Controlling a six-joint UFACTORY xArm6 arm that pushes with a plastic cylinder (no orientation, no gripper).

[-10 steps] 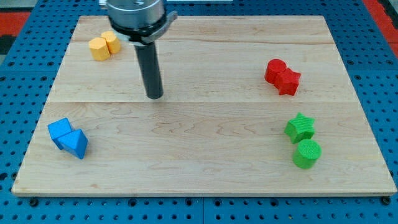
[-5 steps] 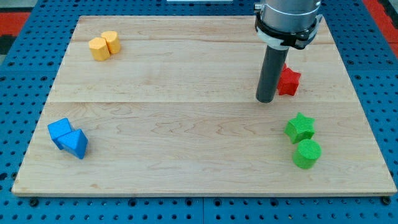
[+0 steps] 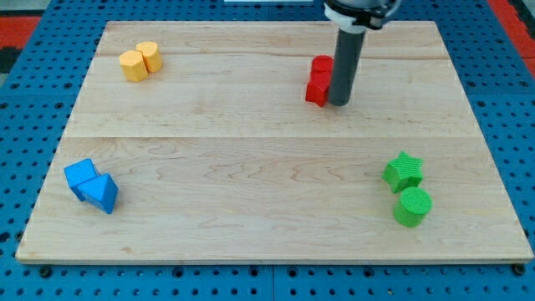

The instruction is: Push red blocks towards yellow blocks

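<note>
Pressed against the red blocks (image 3: 318, 80) from their 3 o'clock side, my tip (image 3: 338, 103) rests on the wooden desk (image 3: 251, 167); this end effector is a plain rod with nothing to open or close. They are a cylinder and a star, and the rod partly hides the star. Far off toward 9 o'clock, near the desk's top left corner, two yellow blocks (image 3: 140, 61) touch. Green star (image 3: 404, 171) and green cylinder (image 3: 412, 206) sit at 5 o'clock; two blue blocks (image 3: 92, 185) at 8 o'clock.
</note>
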